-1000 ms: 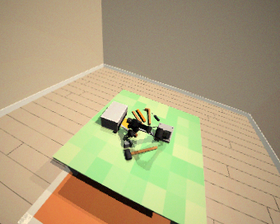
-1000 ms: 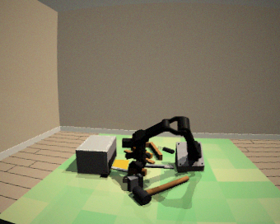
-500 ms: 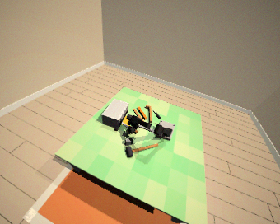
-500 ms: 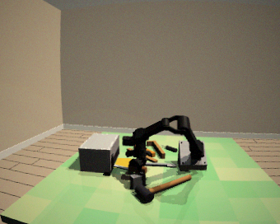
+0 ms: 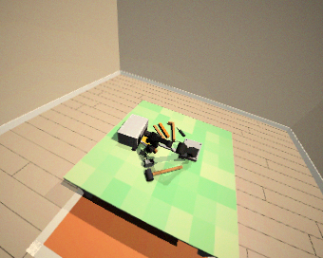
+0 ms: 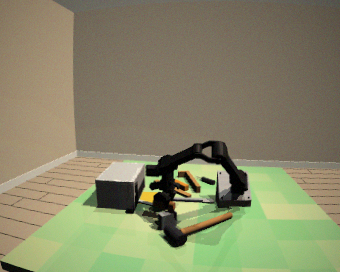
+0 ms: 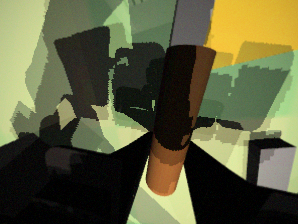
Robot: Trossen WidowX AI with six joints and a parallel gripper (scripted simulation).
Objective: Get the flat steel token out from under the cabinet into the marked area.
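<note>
The grey cabinet (image 5: 133, 124) (image 6: 114, 192) stands at the left of the table. The yellow marked area (image 5: 144, 141) (image 6: 148, 196) (image 7: 255, 30) lies in front of it. My gripper (image 7: 167, 138) is low over the table beside the yellow area, shut on the brown wooden handle (image 7: 167, 172) (image 6: 172, 205) of a tool. The tool's flat grey shaft (image 7: 189, 22) runs up out of the wrist view, along the yellow area's edge. Its far end is hidden there. The steel token cannot be made out in any view, and neither can the vent slots.
A mallet (image 5: 170, 170) (image 6: 209, 223) with a dark head lies in front of the arm. A small grey block (image 5: 148, 162) (image 6: 166, 220) is near its head. Orange pieces (image 5: 163, 130) (image 6: 192, 182) and a small dark piece (image 5: 181, 133) (image 6: 207, 180) lie behind the arm.
</note>
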